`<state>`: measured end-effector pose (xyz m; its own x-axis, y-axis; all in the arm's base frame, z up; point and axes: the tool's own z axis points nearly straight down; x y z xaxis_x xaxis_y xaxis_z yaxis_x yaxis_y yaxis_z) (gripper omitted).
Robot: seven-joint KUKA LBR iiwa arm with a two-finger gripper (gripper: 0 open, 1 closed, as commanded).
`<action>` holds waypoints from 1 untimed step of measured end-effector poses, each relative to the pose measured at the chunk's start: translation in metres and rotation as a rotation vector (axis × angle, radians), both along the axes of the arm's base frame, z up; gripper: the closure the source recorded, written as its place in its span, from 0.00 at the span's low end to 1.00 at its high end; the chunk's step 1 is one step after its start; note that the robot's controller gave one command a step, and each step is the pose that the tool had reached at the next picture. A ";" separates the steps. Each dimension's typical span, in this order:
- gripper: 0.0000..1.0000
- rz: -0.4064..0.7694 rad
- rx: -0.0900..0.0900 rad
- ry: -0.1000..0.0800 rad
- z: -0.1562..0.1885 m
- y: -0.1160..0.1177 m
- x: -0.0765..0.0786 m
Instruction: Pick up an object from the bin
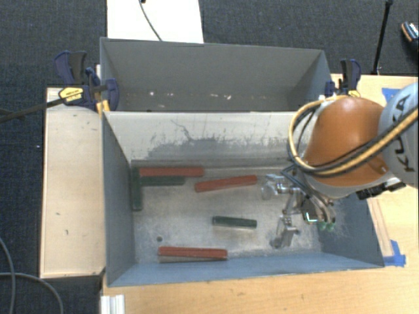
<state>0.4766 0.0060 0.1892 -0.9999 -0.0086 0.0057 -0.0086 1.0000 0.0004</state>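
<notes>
My gripper (283, 237) hangs low over the bin's right part, near the front wall, its metal fingers pointing down at the bare floor with nothing between them. A short dark green bar (234, 222) lies just to its left, apart from the fingers. A reddish-brown bar (226, 184) lies tilted farther back, up and left of the gripper.
Another reddish-brown bar (193, 254) lies along the front wall at the left. At the back left a reddish-brown bar (170, 172) sits by two dark green bars. The orange-domed arm covers the bin's right side.
</notes>
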 end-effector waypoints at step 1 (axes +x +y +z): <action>0.00 0.047 0.000 -0.001 -0.123 0.013 0.052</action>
